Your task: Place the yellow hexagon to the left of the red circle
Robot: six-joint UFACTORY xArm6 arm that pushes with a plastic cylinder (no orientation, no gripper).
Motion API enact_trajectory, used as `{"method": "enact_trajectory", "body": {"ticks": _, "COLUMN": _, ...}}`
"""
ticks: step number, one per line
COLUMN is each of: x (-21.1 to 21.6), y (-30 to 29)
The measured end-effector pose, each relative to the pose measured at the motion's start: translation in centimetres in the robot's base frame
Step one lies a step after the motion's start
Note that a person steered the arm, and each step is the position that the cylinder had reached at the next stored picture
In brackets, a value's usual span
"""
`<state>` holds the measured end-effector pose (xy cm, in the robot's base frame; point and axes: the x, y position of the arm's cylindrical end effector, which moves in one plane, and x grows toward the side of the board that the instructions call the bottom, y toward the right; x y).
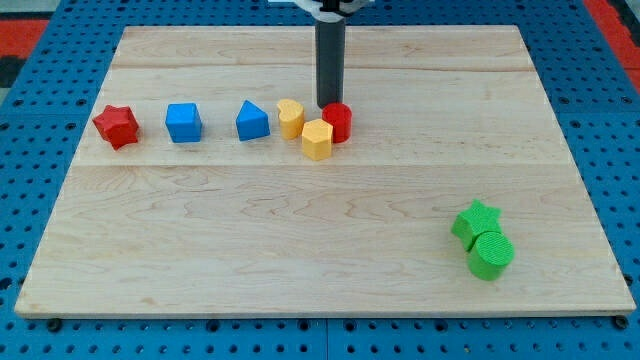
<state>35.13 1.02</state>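
Observation:
The yellow hexagon (pixel 317 140) sits near the middle of the wooden board, touching the red circle (pixel 338 122) at the circle's lower left. My tip (pixel 329 107) is just above the red circle at its upper left edge, close to or touching it. A yellow heart-shaped block (pixel 290 118) stands just left of the hexagon's top, close to it.
A blue triangular block (pixel 252 121), a blue cube (pixel 184 122) and a red star (pixel 117 126) lie in a row toward the view's left. A green star (pixel 475 220) and a green circle (pixel 490 254) sit together at the lower right. The board (pixel 320 250) rests on a blue pegboard.

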Motion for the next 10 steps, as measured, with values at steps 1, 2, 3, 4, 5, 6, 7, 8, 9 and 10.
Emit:
{"method": "enact_trajectory", "body": {"ticks": 1, "x": -0.1, "y": 0.5}}
{"method": "enact_trajectory", "body": {"ticks": 2, "x": -0.8, "y": 1.3}}
{"method": "enact_trajectory", "body": {"ticks": 3, "x": -0.6, "y": 5.1}}
{"method": "enact_trajectory", "body": {"ticks": 4, "x": 6.4, "y": 10.6}}
{"method": "enact_trajectory", "body": {"ticks": 5, "x": 13.1, "y": 5.9}}
{"method": "enact_trajectory", "body": {"ticks": 6, "x": 13.5, "y": -8.1}}
{"method": "enact_trajectory", "body": {"ticks": 7, "x": 11.1, "y": -14.1}}
{"method": "enact_trajectory", "body": {"ticks": 8, "x": 9.5, "y": -12.2}}
{"method": "enact_trajectory", "body": {"ticks": 9, "x": 8.3, "y": -9.7}}
{"method": "enact_trajectory", "body": {"ticks": 10, "x": 8.0, "y": -6.3}}
